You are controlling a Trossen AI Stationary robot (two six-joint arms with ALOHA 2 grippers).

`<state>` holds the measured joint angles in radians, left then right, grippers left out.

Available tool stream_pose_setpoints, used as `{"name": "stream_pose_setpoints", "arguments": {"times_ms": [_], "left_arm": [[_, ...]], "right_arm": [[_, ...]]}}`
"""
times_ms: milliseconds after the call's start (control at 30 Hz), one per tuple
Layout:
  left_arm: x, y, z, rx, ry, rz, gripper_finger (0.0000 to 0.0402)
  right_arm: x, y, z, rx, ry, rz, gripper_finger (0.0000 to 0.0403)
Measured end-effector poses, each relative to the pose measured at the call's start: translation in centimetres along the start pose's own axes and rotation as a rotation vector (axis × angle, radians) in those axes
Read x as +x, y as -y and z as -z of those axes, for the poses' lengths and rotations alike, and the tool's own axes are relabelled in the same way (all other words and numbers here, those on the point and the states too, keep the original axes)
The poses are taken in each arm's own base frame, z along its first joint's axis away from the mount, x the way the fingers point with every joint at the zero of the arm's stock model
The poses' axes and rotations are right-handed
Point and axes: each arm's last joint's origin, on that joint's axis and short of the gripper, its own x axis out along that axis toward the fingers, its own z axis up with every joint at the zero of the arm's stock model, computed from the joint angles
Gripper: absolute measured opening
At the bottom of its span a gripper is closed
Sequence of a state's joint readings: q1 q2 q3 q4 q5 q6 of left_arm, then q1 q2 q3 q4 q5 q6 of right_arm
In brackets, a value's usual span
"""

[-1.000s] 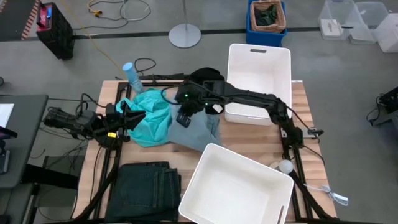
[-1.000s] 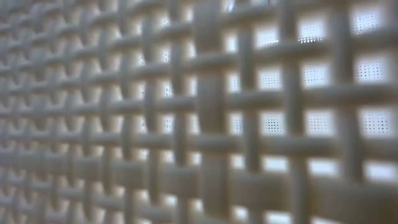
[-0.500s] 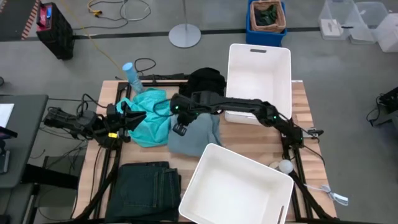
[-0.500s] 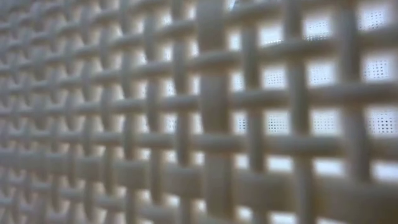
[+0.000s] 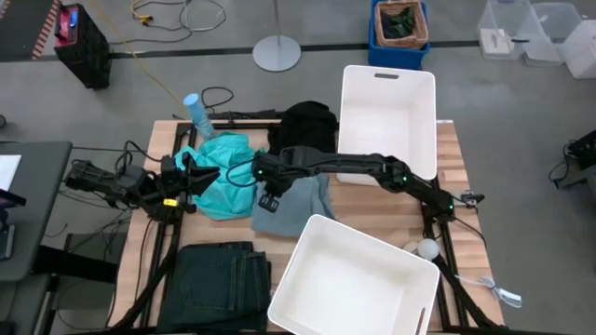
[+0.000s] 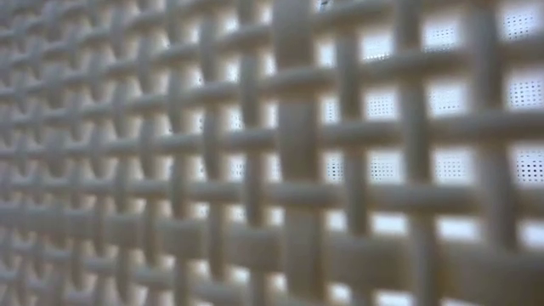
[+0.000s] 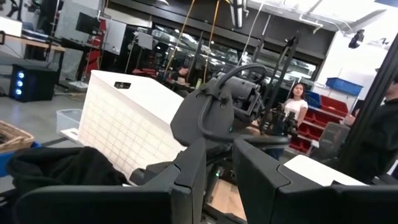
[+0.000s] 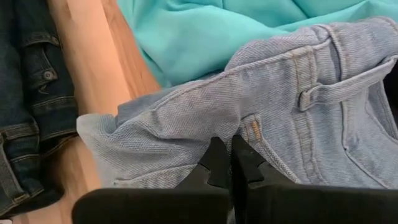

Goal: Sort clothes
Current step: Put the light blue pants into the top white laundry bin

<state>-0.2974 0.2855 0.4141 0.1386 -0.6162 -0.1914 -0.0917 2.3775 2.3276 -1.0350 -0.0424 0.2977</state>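
Little of the sorting can be judged done. Both white bins, the far bin [image 5: 389, 121] at about 1 o'clock on the counter [image 5: 363, 200] and the near bin [image 5: 354, 284] at about 5 o'clock, are seen from above with nothing in them. All four garments lie on the counter: the turquoise top [image 5: 223, 172] at about 10 o'clock, the black top [image 5: 305, 126] at 12 o'clock just beside the far bin, the pale blue denim piece [image 5: 298, 200] near the middle, touching the turquoise top, and the dark jeans [image 5: 219, 279] folded at about 7 o'clock, well apart from the rest. Every garment is therefore judged left to be placed.

The right arm is stretched from its base at 3 o'clock across the counter toward the middle, with the right hand [image 5: 268, 197] held above the 9 o'clock edge of the denim. In the right wrist view the right hand [image 8: 229, 163] is shown with its fingers pressed together, pinching a raised fold of the denim piece [image 8: 273, 124] near a belt loop; the turquoise top [image 8: 205, 31] and the dark jeans [image 8: 25, 106] are seen beyond and beside it.

The left arm is kept folded at 9 o'clock, its left hand [image 5: 196, 174] at the edge of the turquoise top. Its fingers [image 7: 186, 180] are seen spread, with nothing between them. The low view is filled by a bin's lattice wall [image 6: 272, 153].
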Motion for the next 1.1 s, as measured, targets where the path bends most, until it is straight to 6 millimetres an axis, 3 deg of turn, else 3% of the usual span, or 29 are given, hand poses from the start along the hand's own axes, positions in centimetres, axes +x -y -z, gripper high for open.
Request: {"name": "stream_pose_setpoints", "arguments": {"times_ms": [133, 367, 767, 933, 1100], "left_arm": [[0.0, 0.0, 0.0, 0.003, 0.0, 0.0, 0.0074], [0.0, 0.0, 0.0, 0.003, 0.0, 0.0, 0.0074], [0.0, 0.0, 0.0, 0.0, 0.001, 0.0, 0.0074], [0.0, 0.0, 0.0, -0.003, 0.001, 0.0, 0.0074], [0.0, 0.0, 0.0, -0.004, 0.001, 0.0, 0.0074]], "right_arm": [[0.0, 0.0, 0.0, -0.013, -0.001, -0.001, 0.0007], [3.9, 0.4, 0.7, -0.008, -0.06, 0.017, 0.0007], [8.3, 0.5, 1.9, -0.002, -0.124, 0.033, 0.0014], [8.5, 0.1, 2.0, -0.009, -0.12, 0.032, 0.0047], [7.2, -0.3, 1.6, -0.002, -0.082, 0.051, 0.0092]]}}
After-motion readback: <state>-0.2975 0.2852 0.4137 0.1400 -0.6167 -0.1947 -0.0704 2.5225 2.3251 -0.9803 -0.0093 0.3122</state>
